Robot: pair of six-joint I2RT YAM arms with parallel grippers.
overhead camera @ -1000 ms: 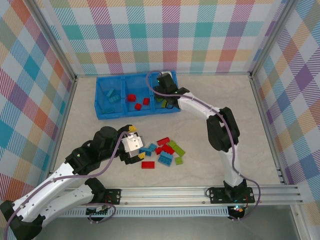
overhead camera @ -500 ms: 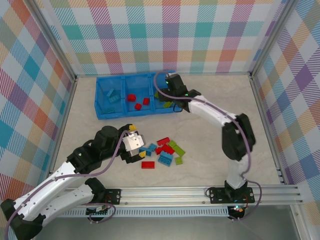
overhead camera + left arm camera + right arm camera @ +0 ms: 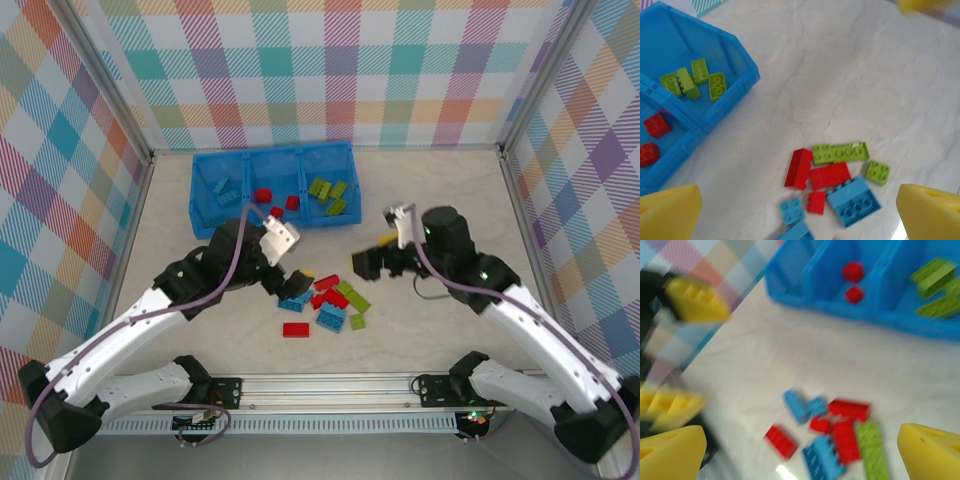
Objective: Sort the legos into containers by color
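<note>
Left tool (image 3: 297, 283) and right tool (image 3: 372, 260) both gape wide, holding nothing. You should find the legos (image 3: 335, 298) light, stiff, slick: pinch 1 across its smooth sides.

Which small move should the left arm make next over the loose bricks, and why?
Probably lower the left gripper onto the small blue brick just below it. Its jaws stand open and empty above the pile, and that brick lies at the pile's edge.
</note>
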